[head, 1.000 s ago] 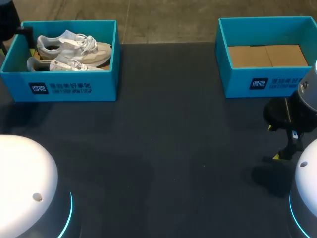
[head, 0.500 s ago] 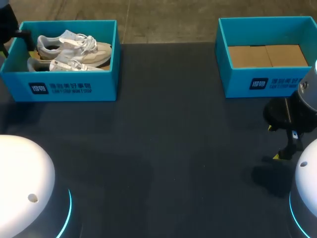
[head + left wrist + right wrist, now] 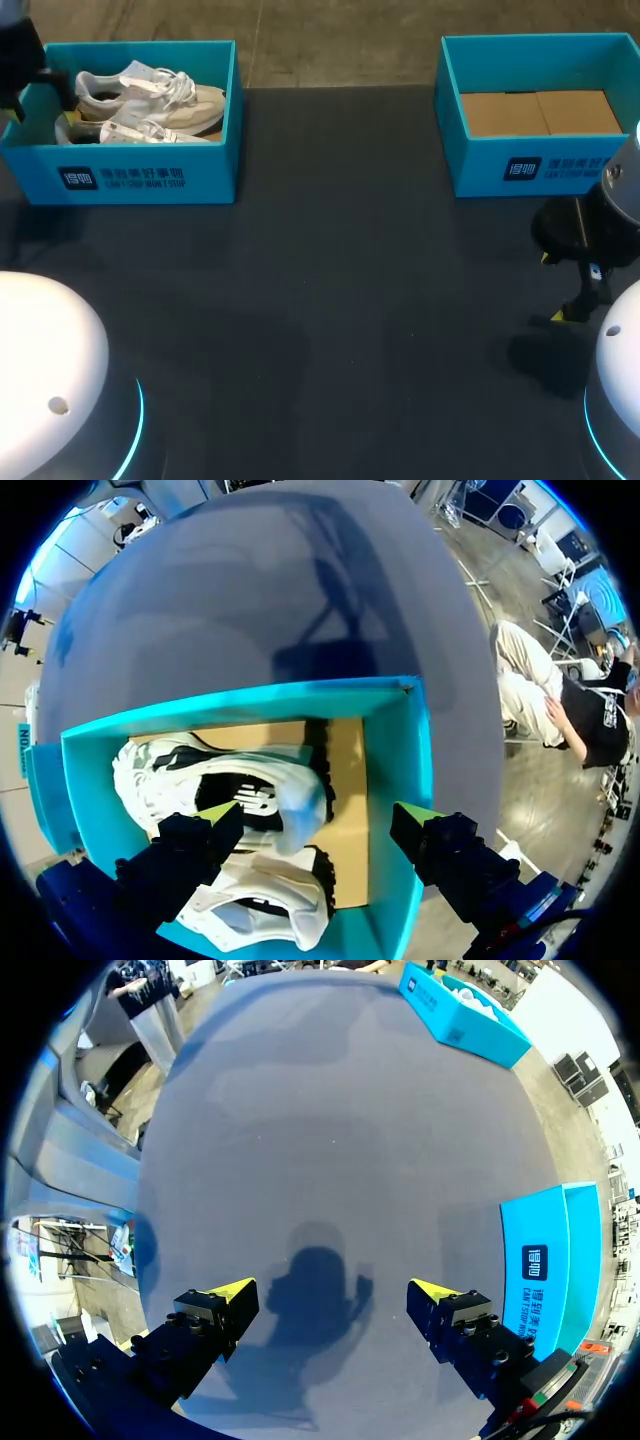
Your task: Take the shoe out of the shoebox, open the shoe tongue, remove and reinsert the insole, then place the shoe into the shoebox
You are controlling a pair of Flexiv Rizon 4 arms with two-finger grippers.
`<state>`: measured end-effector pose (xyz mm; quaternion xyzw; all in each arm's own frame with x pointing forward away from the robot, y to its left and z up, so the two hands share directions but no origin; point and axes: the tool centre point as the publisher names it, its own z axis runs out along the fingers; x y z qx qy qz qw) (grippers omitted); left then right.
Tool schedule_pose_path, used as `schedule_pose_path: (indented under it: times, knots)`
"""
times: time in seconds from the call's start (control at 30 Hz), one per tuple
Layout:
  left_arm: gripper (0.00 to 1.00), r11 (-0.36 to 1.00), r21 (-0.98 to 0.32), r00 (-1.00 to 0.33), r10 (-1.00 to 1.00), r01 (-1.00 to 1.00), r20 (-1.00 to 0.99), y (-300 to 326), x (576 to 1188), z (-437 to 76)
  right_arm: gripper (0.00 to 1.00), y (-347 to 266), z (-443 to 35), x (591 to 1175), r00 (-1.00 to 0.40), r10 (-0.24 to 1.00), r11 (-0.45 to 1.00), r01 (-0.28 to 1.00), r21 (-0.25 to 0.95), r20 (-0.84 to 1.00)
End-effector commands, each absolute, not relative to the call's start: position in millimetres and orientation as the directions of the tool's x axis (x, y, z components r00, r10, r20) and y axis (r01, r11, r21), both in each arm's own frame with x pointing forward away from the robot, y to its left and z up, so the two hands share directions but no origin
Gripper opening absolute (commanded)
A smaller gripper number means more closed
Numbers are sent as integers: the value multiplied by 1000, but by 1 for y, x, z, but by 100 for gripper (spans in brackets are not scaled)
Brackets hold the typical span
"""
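Teal shoebox, 10 o'clock: two white laced shoes. Second box, 2 o'clock: brown card. Left gripper, right gripper: jaws spread.

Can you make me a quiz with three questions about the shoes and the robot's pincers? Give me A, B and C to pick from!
1. Where are the white shoes?
A. On the bare table.
B. In the blue shoebox on the robot's left.
C. In the box on the robot's right.

2. How many shoes lie in that shoebox?
A. One.
B. Two.
C. Four.

3. How is the left pincer?
A. Shut on a shoe.
B. Shut on the box's wall.
C. Open above the shoes.

Answers:
1 B: the head view shows them inside the left box's walls.
2 B: two white shoes lie side by side in it.
3 C: in the left wrist view its yellow tips stand wide apart over the shoes, gripping nothing.
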<state>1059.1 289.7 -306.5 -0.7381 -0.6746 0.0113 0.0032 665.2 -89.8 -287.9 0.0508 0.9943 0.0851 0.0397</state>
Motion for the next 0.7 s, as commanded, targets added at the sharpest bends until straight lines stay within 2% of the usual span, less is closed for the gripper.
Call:
schedule_pose_path:
  times: [0.03, 0.7]
  knots:
    - [100, -91, -18, 91, 996, 996, -6, 287, 1061, -314, 100, -91, -288, 663, -991, 107, 980, 93, 174, -74]
    - [100, -87, -27, 88, 996, 996, 33, 280, 1065, -348, 100, -91, -288, 663, -991, 107, 980, 93, 174, -74]
